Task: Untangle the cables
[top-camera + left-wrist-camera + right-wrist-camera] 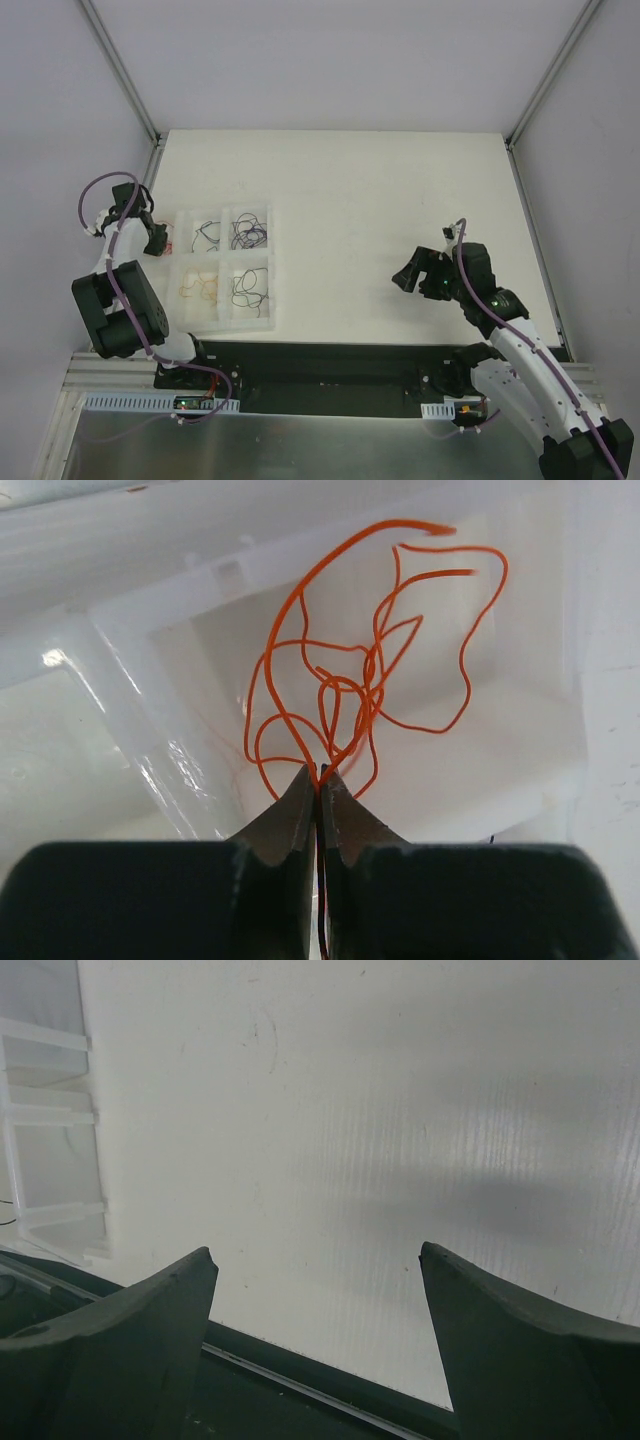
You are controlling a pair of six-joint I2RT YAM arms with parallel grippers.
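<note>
My left gripper [320, 773] is shut on a tangle of thin orange cable [370, 670], whose loops curl up above the fingertips over a white tray compartment [130, 680]. From above, this gripper [160, 240] hangs at the left edge of the divided tray [271, 300], with a bit of red-orange wire [172, 241] beside it. Other cables lie in the tray: black curls [205, 233], a purple-black bunch [249, 235], pale orange-yellow loops [199, 287] and more black [248, 286]. My right gripper [408, 275] [315, 1252] stands open and holds nothing, over bare table far to the right.
The white table [380, 200] is walled at the back and both sides. A dark rail [300, 1380] runs along its near edge under my right gripper. In the right wrist view the tray's edge [50, 1160] shows at the far left.
</note>
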